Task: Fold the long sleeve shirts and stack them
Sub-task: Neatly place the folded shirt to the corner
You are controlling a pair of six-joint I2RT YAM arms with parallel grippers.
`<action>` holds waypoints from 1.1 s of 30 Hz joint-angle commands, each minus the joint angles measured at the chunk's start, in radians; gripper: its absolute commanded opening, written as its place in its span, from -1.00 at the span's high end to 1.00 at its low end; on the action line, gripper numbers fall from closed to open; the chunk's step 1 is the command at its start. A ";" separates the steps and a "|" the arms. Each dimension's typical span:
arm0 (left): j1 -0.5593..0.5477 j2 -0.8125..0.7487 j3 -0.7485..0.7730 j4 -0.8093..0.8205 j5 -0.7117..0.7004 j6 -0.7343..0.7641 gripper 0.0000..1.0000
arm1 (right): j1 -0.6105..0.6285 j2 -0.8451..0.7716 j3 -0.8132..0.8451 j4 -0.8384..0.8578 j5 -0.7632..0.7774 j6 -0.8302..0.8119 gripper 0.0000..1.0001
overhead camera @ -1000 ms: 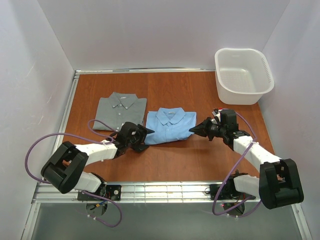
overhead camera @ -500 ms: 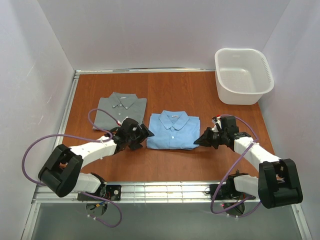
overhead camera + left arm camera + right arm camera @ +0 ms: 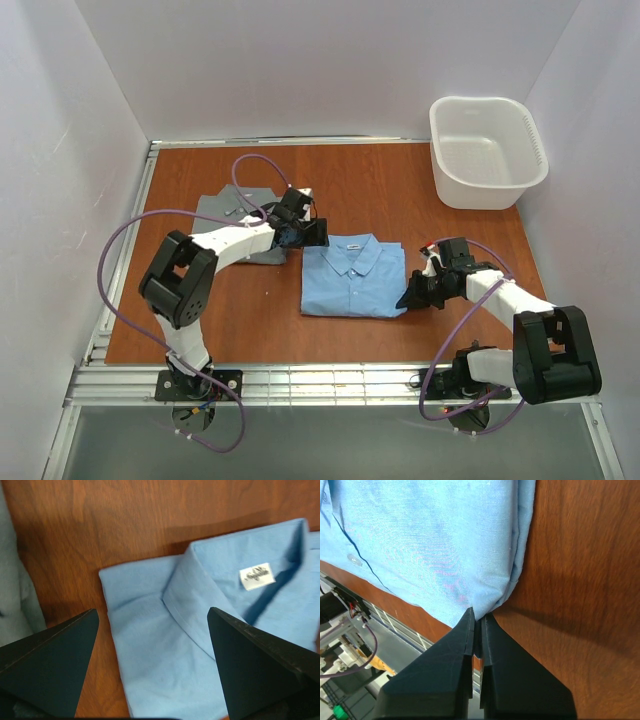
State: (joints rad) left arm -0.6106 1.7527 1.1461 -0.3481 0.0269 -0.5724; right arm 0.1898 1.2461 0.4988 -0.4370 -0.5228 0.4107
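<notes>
Right hand (image 3: 410,297) pinching 4 o'clock corner of blue shirt (image 3: 350,280), mid-worktop; left hand (image 3: 310,232) spread over collar. I fear one-corner drag unfolds it before stacking on grey-green shirt (image 3: 215,215), 10 o'clock.

The blue shirt (image 3: 352,280) is matt woven cloth (table (image 3: 400,190): smooth, faintly glossy wood).

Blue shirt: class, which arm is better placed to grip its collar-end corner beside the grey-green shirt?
Left, probably. The left arm holds its jaws open over that corner of the blue shirt; the right arm has its jaws shut on the opposite near corner.
</notes>
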 commanded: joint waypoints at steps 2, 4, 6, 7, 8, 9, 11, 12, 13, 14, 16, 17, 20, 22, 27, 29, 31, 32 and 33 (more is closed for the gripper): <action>0.014 0.065 0.086 -0.058 0.031 0.199 -0.67 | -0.007 0.010 0.035 -0.066 0.035 -0.070 0.97; 0.020 0.085 0.101 -0.051 0.047 0.249 -0.67 | -0.006 0.010 0.032 -0.068 0.032 -0.075 0.97; 0.031 0.091 0.106 -0.054 0.076 0.291 -0.67 | -0.007 0.004 0.035 -0.072 0.032 -0.078 0.97; 0.037 0.087 0.101 -0.049 0.090 0.304 -0.67 | -0.007 0.001 0.035 -0.074 0.032 -0.078 0.97; 0.043 0.085 0.098 -0.048 0.106 0.315 -0.67 | -0.007 -0.002 0.035 -0.074 0.033 -0.078 0.97; 0.057 0.079 0.089 -0.042 0.137 0.337 -0.67 | -0.007 -0.008 0.038 -0.074 0.035 -0.078 0.97; 0.071 0.070 0.086 -0.040 0.160 0.359 -0.69 | -0.007 -0.010 0.038 -0.074 0.030 -0.079 0.97; 0.080 0.068 0.084 -0.037 0.213 0.374 -0.71 | -0.007 -0.011 0.038 -0.072 0.029 -0.079 0.97; 0.081 0.064 0.083 -0.034 0.235 0.406 -0.74 | -0.007 -0.011 0.038 -0.072 0.029 -0.081 0.97; 0.083 0.062 0.081 -0.032 0.252 0.420 -0.75 | -0.007 -0.010 0.040 -0.072 0.029 -0.081 0.97; 0.089 0.065 0.076 -0.035 0.306 0.448 -0.75 | -0.007 -0.011 0.044 -0.072 0.029 -0.082 0.97; 0.092 0.065 0.073 -0.034 0.326 0.463 -0.75 | -0.007 -0.010 0.044 -0.072 0.029 -0.084 0.97; 0.109 0.073 0.067 -0.034 0.387 0.486 -0.72 | -0.007 -0.014 0.047 -0.069 0.024 -0.084 0.97; 0.118 0.076 0.066 -0.035 0.406 0.502 -0.69 | -0.007 -0.014 0.047 -0.069 0.023 -0.084 0.97; 0.118 0.119 0.083 -0.049 0.409 0.532 -0.57 | -0.007 -0.017 0.049 -0.066 0.012 -0.078 0.97; 0.118 0.132 0.084 -0.054 0.404 0.534 -0.57 | -0.007 -0.016 0.050 -0.065 0.007 -0.078 0.97; 0.118 0.148 0.086 -0.055 0.419 0.540 -0.56 | -0.007 -0.017 0.050 -0.065 0.007 -0.078 0.97; 0.118 0.152 0.083 -0.055 0.427 0.542 -0.56 | -0.007 -0.016 0.049 -0.066 0.007 -0.078 0.97; 0.118 0.156 0.081 -0.058 0.433 0.545 -0.54 | -0.007 -0.016 0.050 -0.065 0.007 -0.078 0.97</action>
State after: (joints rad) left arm -0.4984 1.9018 1.2125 -0.3916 0.4183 -0.0601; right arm 0.1890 1.2488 0.5163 -0.4812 -0.5045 0.3504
